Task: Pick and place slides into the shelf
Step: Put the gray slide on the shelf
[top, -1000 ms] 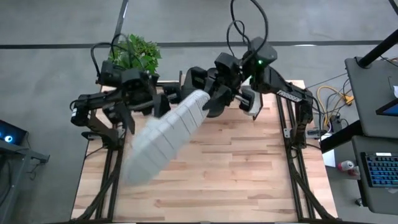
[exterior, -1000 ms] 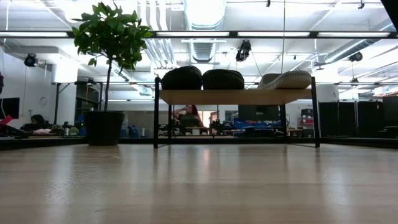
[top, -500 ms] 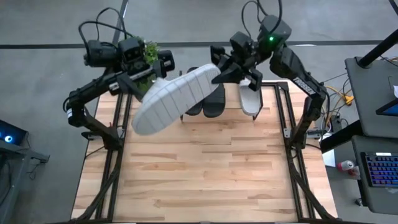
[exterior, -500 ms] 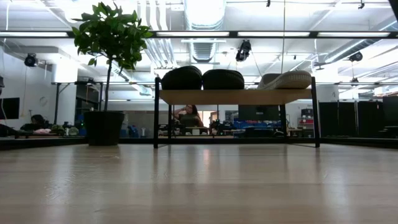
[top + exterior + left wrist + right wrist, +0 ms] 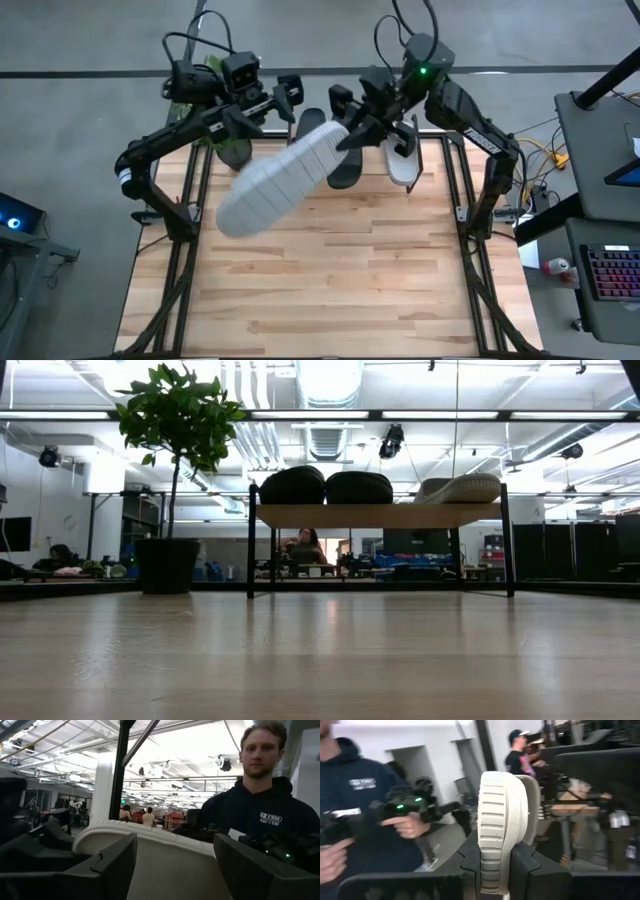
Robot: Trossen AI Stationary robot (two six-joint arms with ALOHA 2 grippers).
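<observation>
The right gripper (image 5: 345,132) clenches its fingers on the edge of a pale grey-white slide sandal (image 5: 272,180), held high above the wooden table (image 5: 330,270). The left gripper (image 5: 285,97), fingers released, flanks it. Two black slides (image 5: 325,487) and one pale slide (image 5: 460,488) sit on the low wooden-topped shelf (image 5: 380,515), beside a potted plant (image 5: 172,470)

The shelf (image 5: 378,515) is nearly full: two black slides (image 5: 325,487) crowd its left half and a pale slide (image 5: 460,488) sits at the right end, leaving one gap between them. Both arms and a raised pale slide (image 5: 275,180) hang over the table's (image 5: 330,290) far edge, blocking that approach. The near boards lie open.
</observation>
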